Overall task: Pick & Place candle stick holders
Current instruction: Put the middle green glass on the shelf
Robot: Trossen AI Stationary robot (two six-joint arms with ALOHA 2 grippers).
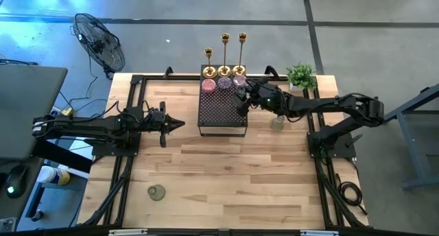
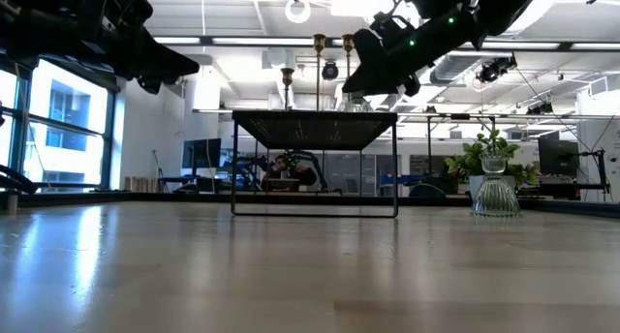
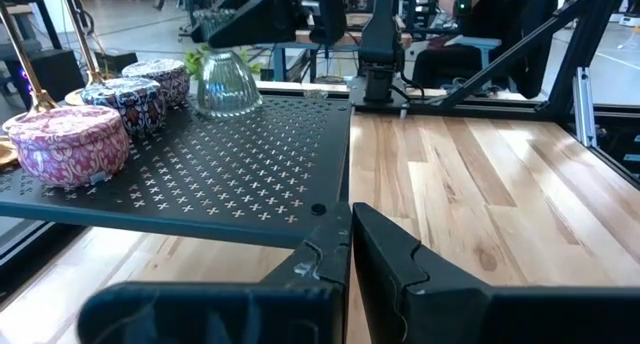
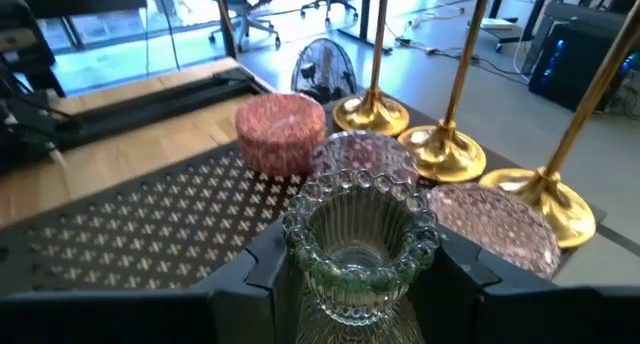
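Pale green glass cup (image 4: 360,239) right up close, between the fingers of the right claw (image 4: 360,276). Claw partly closed, around the ribbed glass. Up over the back part of the black mesh stand (image 4: 130,234), very low, maybe touching it; hard to tell.

Just behind the cup, three round patterned boxes in a row on the stand. Behind those, three gold candlesticks (image 4: 445,149) with round bases, standing up straight.

Step in hand, by the look of it: taking hold of this cup on the stand, in front of the row of boxes.

How to do it well:
- Go down slow and straight. Keep the cup upright.
- Stay clear of the nearest box; almost no room there.
- Watch the tall gold sticks. One bump could tip them over.
- Lift only when the grip is firm.
- Close gently, then lift straight up, not sideways.

Two more clear glass cups down on the table (image 1: 226,174): one near the potted plant (image 1: 300,74), one far off by the front left corner.

Left claw (image 1: 177,124) shut tight, holding nothing, waiting beside the left edge of the stand.
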